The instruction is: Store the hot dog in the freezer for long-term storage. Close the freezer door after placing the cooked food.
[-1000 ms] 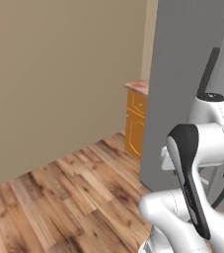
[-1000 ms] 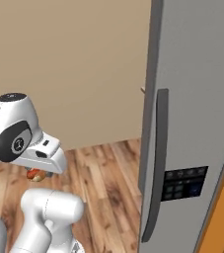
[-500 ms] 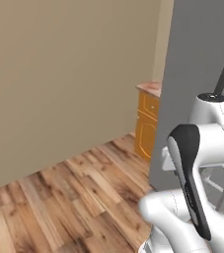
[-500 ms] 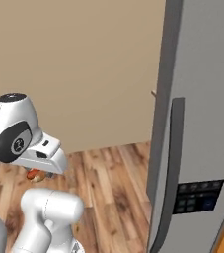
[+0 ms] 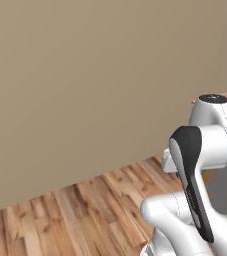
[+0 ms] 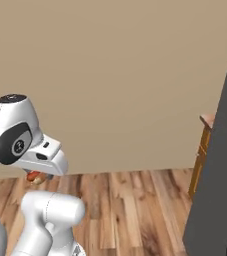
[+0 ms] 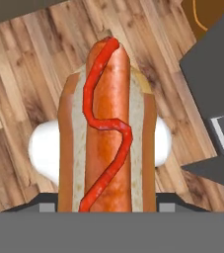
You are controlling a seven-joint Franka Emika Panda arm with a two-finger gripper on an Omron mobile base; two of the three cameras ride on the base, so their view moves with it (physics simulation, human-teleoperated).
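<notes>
i see the hot dog (image 7: 107, 133) right up against the hand camera, lengthwise, with a wavy red sauce line along the sausage; the jaws are pinching the hot dog at its near end. below it lies the wooden floor (image 7: 19, 74). from the right base view a bit of the hot dog (image 6: 34, 175) peeks out under the white wrist. further off, the dark grey freezer door (image 6: 219, 165) stands at the right edge, an orange cabinet (image 6: 200, 155) just behind it, and the beige wall (image 5: 85, 75) beyond.

Glossy hot dog (image 7: 107, 133); matt wood floor (image 5: 85, 215).
</notes>
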